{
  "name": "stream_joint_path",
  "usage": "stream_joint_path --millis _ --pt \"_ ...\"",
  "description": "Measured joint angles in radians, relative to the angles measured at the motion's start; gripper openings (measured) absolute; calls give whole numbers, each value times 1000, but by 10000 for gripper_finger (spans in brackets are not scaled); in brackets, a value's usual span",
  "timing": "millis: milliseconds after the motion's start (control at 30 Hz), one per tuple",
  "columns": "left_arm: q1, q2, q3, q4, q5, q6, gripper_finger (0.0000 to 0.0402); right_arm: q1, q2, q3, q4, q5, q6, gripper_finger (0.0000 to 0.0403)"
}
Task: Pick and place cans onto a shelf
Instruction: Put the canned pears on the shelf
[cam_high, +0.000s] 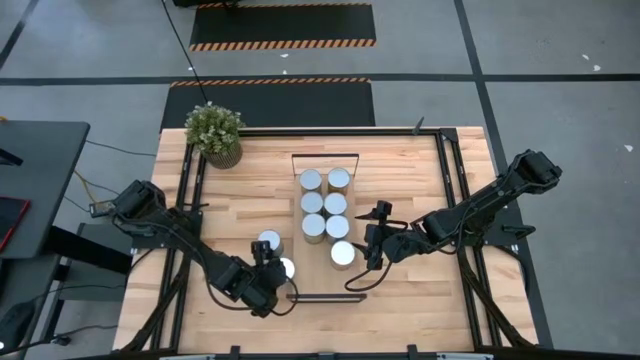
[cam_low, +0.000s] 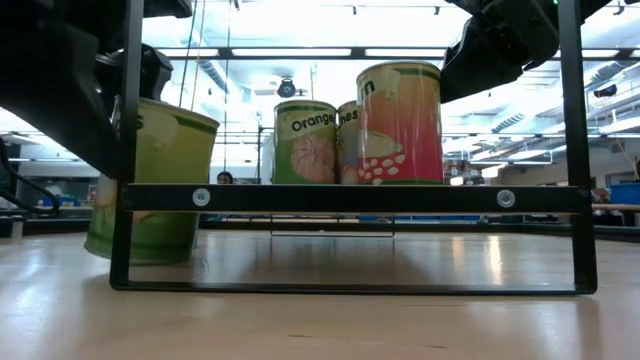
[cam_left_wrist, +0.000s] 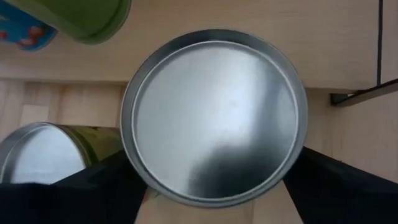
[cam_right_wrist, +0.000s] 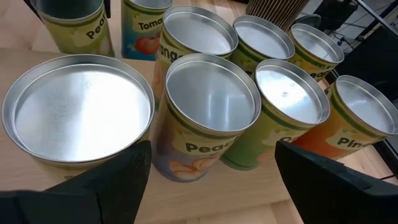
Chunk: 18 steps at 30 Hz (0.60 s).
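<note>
Several cans (cam_high: 325, 204) with silver tops stand in two rows on the shelf (cam_high: 348, 285), a light-wood board with black end bars. Two more cans are left of the shelf: one (cam_high: 268, 243) rests on its base on the table, the other (cam_high: 286, 267) is between the fingers of my left gripper (cam_high: 276, 274), which is opening. In the left wrist view its round top (cam_left_wrist: 214, 115) fills the picture. My right gripper (cam_high: 366, 256) stands open beside the shelf's nearest can (cam_right_wrist: 78, 112), with nothing between its fingers (cam_right_wrist: 106, 186). My left gripper has the can's side wall just under the rim (cam_left_wrist: 138, 177) between its two fingers (cam_left_wrist: 339, 186), one on each opposite side. The fingers come slanting down from the near left. In the low view the can (cam_low: 150, 180) leans; I cannot tell whether its base is off the table.
A potted green plant (cam_high: 215, 132) stands at the table's far left corner. Black frame bars (cam_high: 452, 190) run along the table's left and right sides. The shelf's near end bar (cam_low: 350, 198) crosses the low view in front of the cans.
</note>
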Motion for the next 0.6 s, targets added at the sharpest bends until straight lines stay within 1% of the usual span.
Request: stream_joint_path --millis 200,333,600 --pt "-1 1 0 -17 -2 1 392 0 0 0 0 -7 3 350" --pt "-1 1 0 -37 -13 27 394 0 0 0 0 -8 3 350" --pt "7 1 0 57 -24 132 394 0 0 0 0 -8 1 350"
